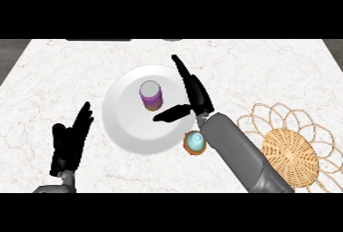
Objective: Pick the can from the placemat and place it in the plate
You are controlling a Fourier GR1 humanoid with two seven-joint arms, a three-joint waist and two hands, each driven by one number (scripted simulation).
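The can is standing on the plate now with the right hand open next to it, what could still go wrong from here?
1. The right hand is open just beside the purple can; pulling back, its thumb could clip the upright can and tip it.
2. A small teal-topped cupcake sits at the edge of the plate against the right forearm, so a withdrawing arm might push it.

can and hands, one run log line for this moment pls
can: upright on plate | right hand: open beside can, not holding | left hand: open, resting lower left | placemat: right, no can
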